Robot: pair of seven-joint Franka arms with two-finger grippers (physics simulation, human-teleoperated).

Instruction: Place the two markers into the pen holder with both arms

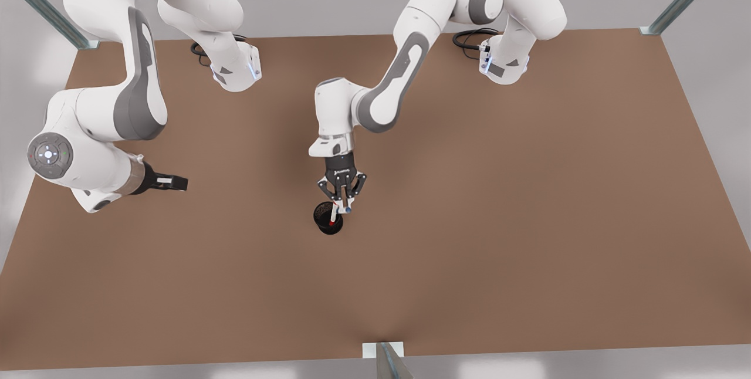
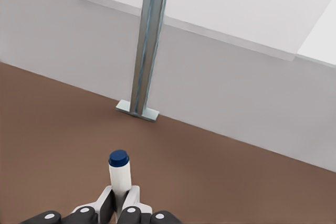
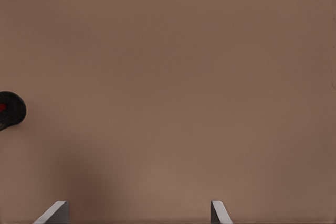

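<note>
a brown table (image 1: 528, 220) seen from above, with two white robot arms reaching over it from the far edge.

the left gripper (image 1: 342, 206) hangs near the middle of the table, pointing straight down just above the pen holder (image 1: 321, 227), a small black cup. its fingers are closed on the blue marker. the red marker (image 1: 334, 212) stands in the cup, its white barrel rising out of the opening toward the fingers; whether they touch it cannot be told. in the right wrist view, two pale fingertips (image 3: 219, 213) sit wide apart over bare table, and the pen holder (image 3: 13, 109) shows at the frame's edge with a spot of red inside.

the right gripper (image 1: 179, 182) is at the front view's left, well apart from the cup, raised over the table and pointing sideways toward the front view's right. the left gripper pinches the blue marker (image 2: 119, 174) by its white barrel, the dark blue cap sticking out beyond the fingers (image 2: 107, 202). beyond it, a metal post (image 2: 149, 40) stands at the table's edge against a grey wall.
</note>
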